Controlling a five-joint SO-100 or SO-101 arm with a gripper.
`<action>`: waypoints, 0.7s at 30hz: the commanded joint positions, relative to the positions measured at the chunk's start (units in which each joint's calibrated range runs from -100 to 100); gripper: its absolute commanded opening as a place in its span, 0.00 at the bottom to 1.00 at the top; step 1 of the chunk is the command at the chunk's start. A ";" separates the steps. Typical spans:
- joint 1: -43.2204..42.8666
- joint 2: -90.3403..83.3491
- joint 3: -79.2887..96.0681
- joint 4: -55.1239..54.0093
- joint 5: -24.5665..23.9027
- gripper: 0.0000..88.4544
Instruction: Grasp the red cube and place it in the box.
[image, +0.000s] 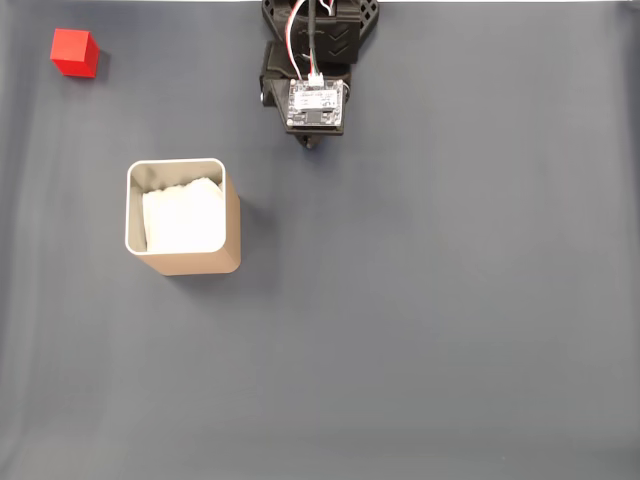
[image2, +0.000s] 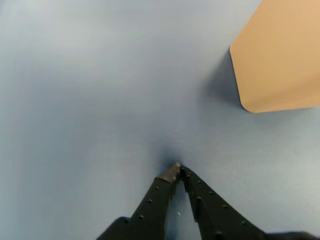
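in the wrist view the gripper sits nearest the lens, its 2 black fingers pinched together at the tips with nothing between them, low over the grey-blue mat. a tan side of the box shows at upper right. in the fixed view the arm is folded at the top edge, the box stands left of centre, and the red cube lies in the top-left corner, well apart from both. the reach has not begun, i judge; next the arm must swing towards the cube and spread its fingers.
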 joint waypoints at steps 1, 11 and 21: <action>-0.14 -0.19 0.64 -6.42 -0.39 0.00; -0.70 3.02 -6.02 -15.04 -1.32 0.00; -0.77 18.25 -26.25 -14.22 -2.78 0.00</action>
